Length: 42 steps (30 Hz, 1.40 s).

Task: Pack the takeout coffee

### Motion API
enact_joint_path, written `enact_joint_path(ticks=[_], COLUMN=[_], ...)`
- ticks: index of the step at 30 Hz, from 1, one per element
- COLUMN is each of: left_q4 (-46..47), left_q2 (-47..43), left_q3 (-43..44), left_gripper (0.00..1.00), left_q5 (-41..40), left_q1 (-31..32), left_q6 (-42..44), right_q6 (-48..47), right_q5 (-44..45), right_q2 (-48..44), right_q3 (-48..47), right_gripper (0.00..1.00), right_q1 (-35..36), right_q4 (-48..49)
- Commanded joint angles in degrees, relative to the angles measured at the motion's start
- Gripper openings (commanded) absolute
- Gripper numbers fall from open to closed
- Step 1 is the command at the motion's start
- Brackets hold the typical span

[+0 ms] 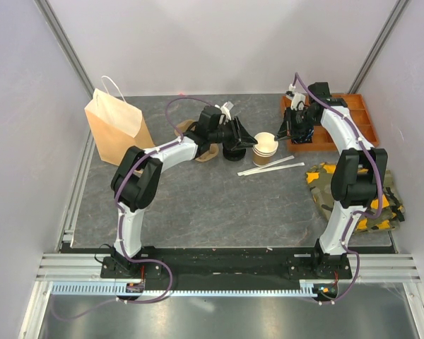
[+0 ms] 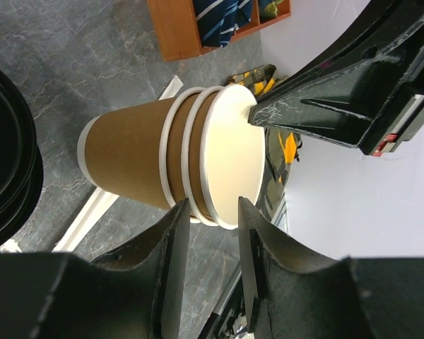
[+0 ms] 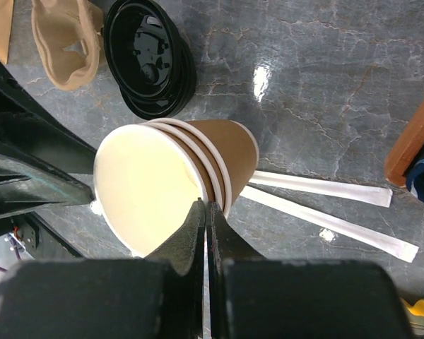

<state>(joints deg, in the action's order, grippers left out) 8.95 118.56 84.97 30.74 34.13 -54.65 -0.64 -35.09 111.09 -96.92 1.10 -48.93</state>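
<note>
Three nested tan paper cups [image 1: 265, 148] with white insides stand as one stack mid-table, shown sideways [image 2: 134, 159] in the left wrist view. My right gripper [image 3: 205, 205] is shut on the wall of the innermost cup [image 3: 145, 191], one finger inside it and one outside. From the left, my left gripper [image 2: 212, 208] has its fingers on either side of the stacked rims, one behind the outer rim and one at the mouth. A pile of black lids [image 3: 148, 60] lies just left of the cups.
The brown pulp carrier [image 1: 206, 154] lies under my left arm. A tan paper bag [image 1: 116, 127] stands at the back left. An orange tray [image 1: 353, 106] sits at the back right, two wrapped straws [image 3: 325, 187] lie beside the cups, and a camouflage cloth [image 1: 353, 187] lies right.
</note>
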Motion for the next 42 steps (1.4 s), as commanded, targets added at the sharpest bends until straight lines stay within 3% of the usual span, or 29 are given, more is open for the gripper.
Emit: enact_joint_path(ticks=[1,13,17,20,22,23,24,26,27,33,38,42], left_q4=[5.46,6.26,2.93,-3.92,-9.44,-10.78,-11.49,-10.71,-6.71,12.99,26.89,32.0], left_q2=[-1.22,-1.4,-5.44,-10.88,-15.0,-16.42,-17.65,-21.52,-24.14,-26.55,-19.7,-12.94], left_q3=[-0.06,-0.59,-1.47,-0.68,0.11,-0.24,-1.37,-3.83,-9.85,-23.95,-25.29,-22.67], left_gripper=[0.4,0.4,0.42,0.43,0.43,0.46,0.5,0.61,0.64,0.66,0.6,0.63], left_q5=[3.0,3.62,1.52,-0.06,-2.95,-5.93,-7.61,-7.72,-8.67,-10.26,-8.95,-7.01], left_q1=[-0.2,-0.29,-0.82,-1.0,0.75,1.81,3.04,6.2,8.47,16.93,17.99,17.81], left_q6=[-3.7,-3.45,2.86,15.85,30.6,36.05,46.81,56.89,69.9,99.94,108.44,110.64], right_q6=[0.21,0.56,4.76,9.42,13.62,14.96,16.36,18.66,20.32,30.78,38.77,44.66], right_q5=[-0.42,-0.95,1.85,2.31,1.87,1.69,2.56,3.36,5.97,9.86,14.25,17.16], right_q2=[-2.19,-2.37,-2.45,-3.59,-4.91,-5.35,-5.7,-6.32,-6.93,-12.99,-16.6,-18.54], right_q3=[0.07,0.33,0.51,2.08,3.31,4.45,4.72,4.29,4.37,11.66,19.47,22.57], right_gripper=[0.0,0.0,0.0,0.0,0.0,0.0,0.0,0.0,0.0,0.0,0.0,0.0], right_q1=[0.04,-0.05,-0.75,-0.84,-0.75,-0.84,-0.75,-0.75,-0.84,-0.84,-0.75,-0.84], right_q4=[1.11,1.64,2.43,3.22,3.22,3.14,2.35,0.86,-0.28,7.15,14.64,18.95])
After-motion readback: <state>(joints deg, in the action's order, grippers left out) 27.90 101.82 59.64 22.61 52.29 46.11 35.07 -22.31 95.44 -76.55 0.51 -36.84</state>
